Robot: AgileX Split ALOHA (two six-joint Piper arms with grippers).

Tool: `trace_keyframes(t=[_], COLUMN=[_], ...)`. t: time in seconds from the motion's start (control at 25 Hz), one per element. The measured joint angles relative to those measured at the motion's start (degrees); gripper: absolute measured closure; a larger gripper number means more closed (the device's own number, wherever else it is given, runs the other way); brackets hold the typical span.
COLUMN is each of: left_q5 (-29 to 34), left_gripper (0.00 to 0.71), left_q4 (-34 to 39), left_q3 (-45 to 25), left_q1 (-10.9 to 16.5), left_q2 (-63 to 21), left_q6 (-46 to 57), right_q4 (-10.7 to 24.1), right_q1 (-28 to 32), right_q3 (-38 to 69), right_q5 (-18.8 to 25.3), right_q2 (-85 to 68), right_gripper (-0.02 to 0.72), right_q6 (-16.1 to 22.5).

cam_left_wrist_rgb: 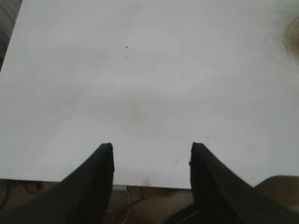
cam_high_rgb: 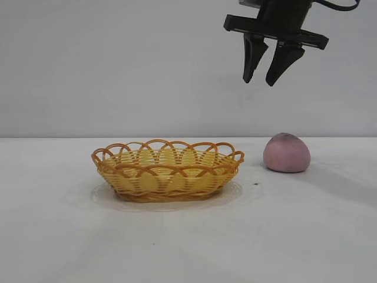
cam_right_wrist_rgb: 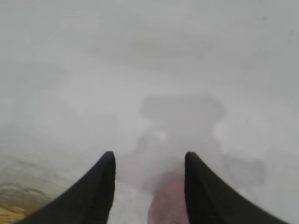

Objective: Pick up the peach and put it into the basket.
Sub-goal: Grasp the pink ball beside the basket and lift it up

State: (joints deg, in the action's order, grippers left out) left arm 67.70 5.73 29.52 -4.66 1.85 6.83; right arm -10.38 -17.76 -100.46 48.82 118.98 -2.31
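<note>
Outside, right hand (cam_high_rgb: 263,75) hangs high, fingers spread, empty; peach (cam_high_rgb: 286,152) sits on bench (cam_high_rgb: 188,236) directly below it, basket (cam_high_rgb: 168,171) lower and off to its side, apart from peach. Left wrist: left hand (cam_left_wrist_rgb: 152,154) spread, empty, bare bench ahead. Right wrist: peach (cam_right_wrist_rgb: 168,203) shows between spread fingers, beneath hand.

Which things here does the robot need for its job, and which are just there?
Needed:
peach, on the table
basket, empty
right gripper, open above the peach

Just there:
white table
left gripper, open, holding nothing
</note>
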Motion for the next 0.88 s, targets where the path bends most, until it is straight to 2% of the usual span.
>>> trace_keyframes(t=[0.2, 0.36, 0.52, 0.84, 0.88], left_q5=[-2.58, -2.97, -3.33, -3.31, -3.31], left_gripper=[0.33, 0.33, 0.33, 0.33, 0.33], left_q4=[-1.68, -1.71, -1.71, -1.94, -1.94], left_q3=[-1.42, -1.42, -1.55, -1.74, -1.74], left_q1=[0.0, 0.0, 0.0, 0.0, 0.0], left_q2=[-0.62, -1.2, -2.81, -2.87, -2.87], left_q6=[-1.41, -1.51, -1.54, -1.77, -1.77], right_q4=[0.41, 3.46, 6.51, 7.13, 7.25], right_q1=[0.0, 0.0, 0.0, 0.0, 0.0], right_q3=[0.0, 0.0, -0.05, -0.05, -0.05], right_q5=[1.49, 3.36, 8.53, 12.2, 11.93], right_q2=[0.0, 0.04, 1.76, 8.98, 9.91], right_gripper=[0.429, 0.429, 0.429, 0.429, 0.47], right_q6=[-0.69, -0.28, 0.43, 0.37, -0.67])
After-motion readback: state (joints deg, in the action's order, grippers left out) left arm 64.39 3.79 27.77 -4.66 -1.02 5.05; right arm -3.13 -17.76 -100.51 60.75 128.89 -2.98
